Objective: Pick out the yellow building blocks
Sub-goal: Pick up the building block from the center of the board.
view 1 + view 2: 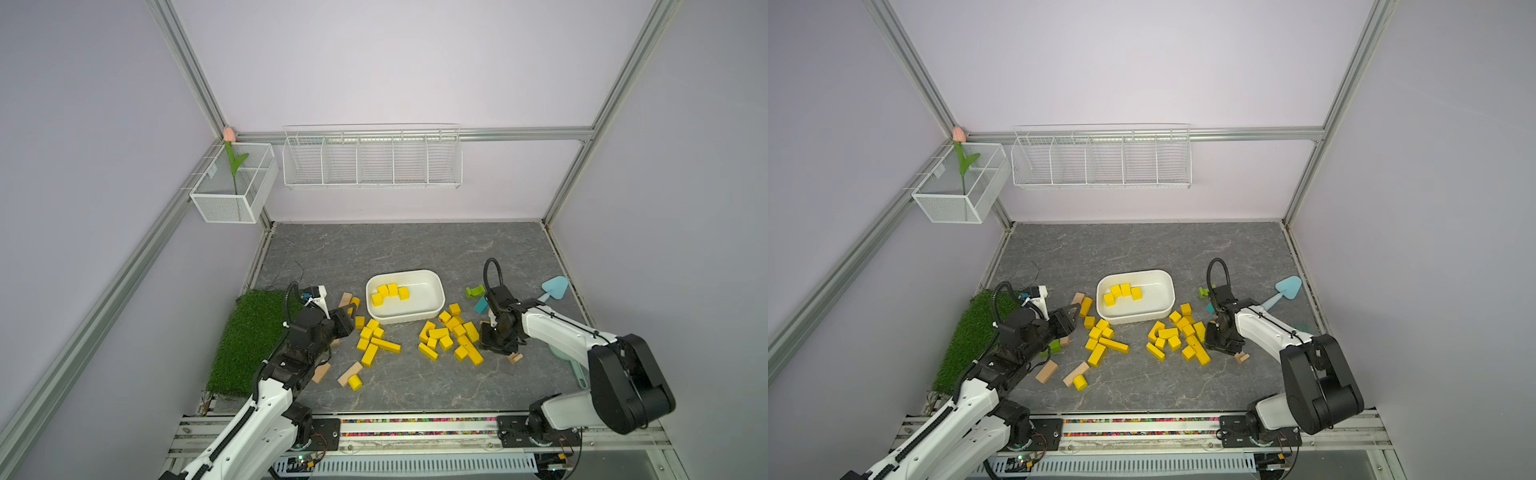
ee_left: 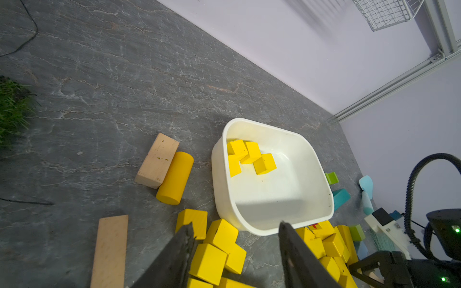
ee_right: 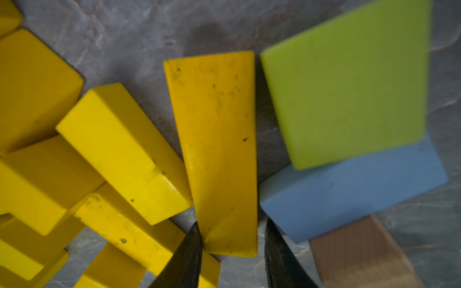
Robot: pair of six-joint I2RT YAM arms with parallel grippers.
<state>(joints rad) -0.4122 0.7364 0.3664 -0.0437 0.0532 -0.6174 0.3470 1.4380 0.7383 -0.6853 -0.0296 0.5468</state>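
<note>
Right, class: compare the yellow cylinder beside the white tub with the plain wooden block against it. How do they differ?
The yellow cylinder is painted; the wooden block is bare tan. The cylinder is round, the block flat-sided. Both lie side by side, lengthwise, on the grey tabletop, outside the white tub.

In a top view I see the white tub (image 1: 1158, 291) at frame centre on the desk (image 1: 1142, 249), holding four yellow building blocks (image 1: 1122, 292). More yellow blocks lie in two clusters just below it. The left hand (image 1: 1074, 316) sits lower left of the tub. The right hand (image 1: 1219, 345) stands at the right cluster's edge.
</note>
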